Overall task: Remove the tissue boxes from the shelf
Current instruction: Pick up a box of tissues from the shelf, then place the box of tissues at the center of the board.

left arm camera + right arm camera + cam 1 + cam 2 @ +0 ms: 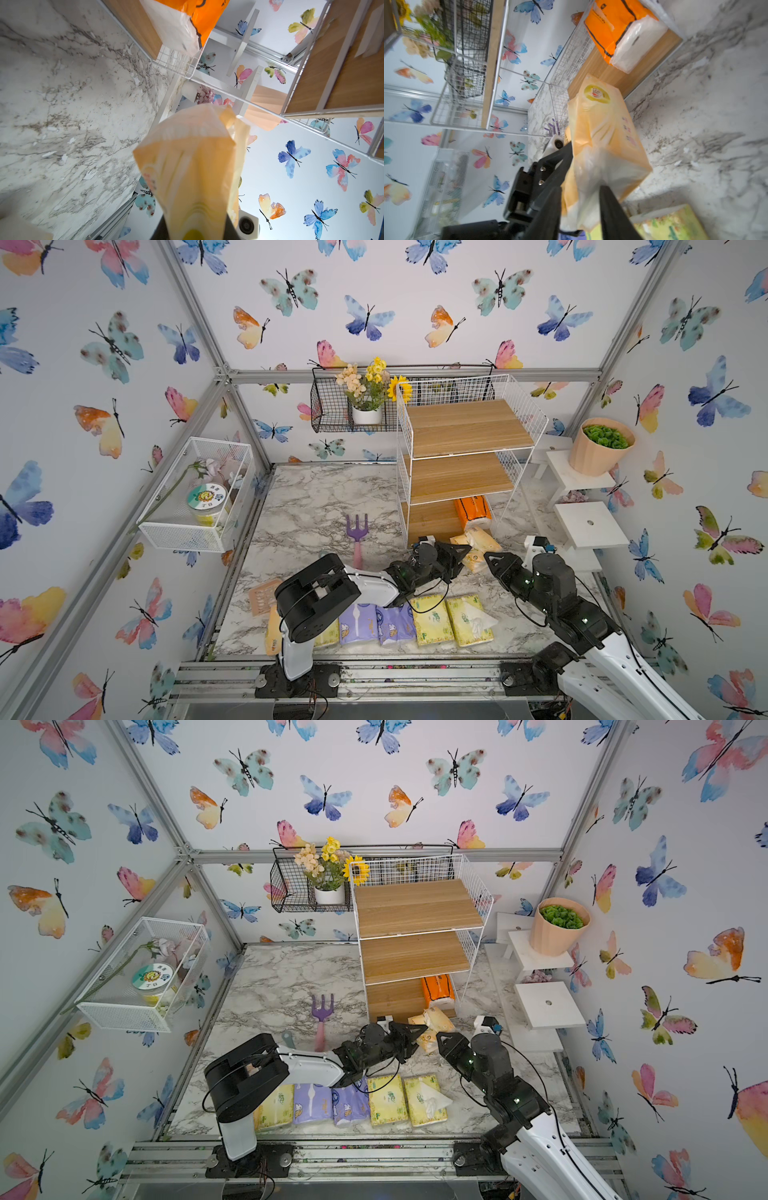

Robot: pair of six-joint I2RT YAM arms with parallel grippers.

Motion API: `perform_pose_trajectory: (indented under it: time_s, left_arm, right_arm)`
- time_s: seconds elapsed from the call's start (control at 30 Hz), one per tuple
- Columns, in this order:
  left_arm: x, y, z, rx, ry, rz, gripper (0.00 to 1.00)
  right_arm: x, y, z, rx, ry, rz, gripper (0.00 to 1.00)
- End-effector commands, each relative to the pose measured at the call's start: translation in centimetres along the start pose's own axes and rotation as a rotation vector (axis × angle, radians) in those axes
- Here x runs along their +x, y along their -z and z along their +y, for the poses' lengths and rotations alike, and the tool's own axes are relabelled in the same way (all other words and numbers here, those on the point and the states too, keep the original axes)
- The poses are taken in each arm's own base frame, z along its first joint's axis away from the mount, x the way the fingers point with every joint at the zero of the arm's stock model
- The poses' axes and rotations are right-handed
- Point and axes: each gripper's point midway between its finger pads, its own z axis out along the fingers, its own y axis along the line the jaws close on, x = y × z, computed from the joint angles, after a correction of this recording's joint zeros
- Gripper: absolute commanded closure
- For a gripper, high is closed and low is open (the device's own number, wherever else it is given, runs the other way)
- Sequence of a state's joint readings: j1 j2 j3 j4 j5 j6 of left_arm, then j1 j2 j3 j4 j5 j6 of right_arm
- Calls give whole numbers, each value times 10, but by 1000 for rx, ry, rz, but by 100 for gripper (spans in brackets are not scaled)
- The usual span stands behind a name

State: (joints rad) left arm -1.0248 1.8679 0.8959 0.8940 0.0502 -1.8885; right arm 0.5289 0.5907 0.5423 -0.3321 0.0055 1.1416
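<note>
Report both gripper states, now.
Left gripper: shut on the peach tissue pack.
Right gripper: open, jaws apart around that pack's end.

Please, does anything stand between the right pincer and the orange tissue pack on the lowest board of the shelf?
Yes. The peach pack, clamped by the left pincer, is held in front of the lowest board, directly between the right pincer and the orange pack behind it.

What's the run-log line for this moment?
left gripper: shut on peach pack | right gripper: open | orange pack: on shelf
</note>
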Motion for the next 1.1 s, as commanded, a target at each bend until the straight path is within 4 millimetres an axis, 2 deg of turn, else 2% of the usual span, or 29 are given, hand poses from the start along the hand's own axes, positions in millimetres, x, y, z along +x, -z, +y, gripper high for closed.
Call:
perform_pose_trajectory:
  time_s: [0.0,0.1,0.23,0.33,0.4,0.47,0.63,0.8,0.93,1.07]
  left_arm:
    - [11,-1,0,-6,-53,1,79]
    - [23,2,9,-55,-111,6,79]
    - [46,8,26,-167,-241,17,77]
    - [63,7,39,-235,-311,47,77]
    - [74,5,44,-264,-364,56,77]
    - [86,2,52,-305,-418,69,77]
    - [125,-11,87,-385,-509,133,76]
    - [130,-29,114,-465,-584,110,76]
    - [128,-42,125,-487,-619,78,76]
    - [121,-45,133,-517,-637,42,76]
  right_arm:
    - [-26,21,10,30,82,-108,42]
    - [-55,49,23,63,193,-224,31]
    - [-90,92,39,107,273,-381,30]
    - [-104,115,48,98,293,-452,30]
    - [-107,122,51,90,292,-474,30]
    - [-108,125,53,81,288,-481,30]
    - [-106,123,53,72,283,-470,30]
    - [-106,127,54,59,279,-476,31]
    - [-104,127,53,53,277,-467,31]
    - [-101,127,48,65,278,-457,31]
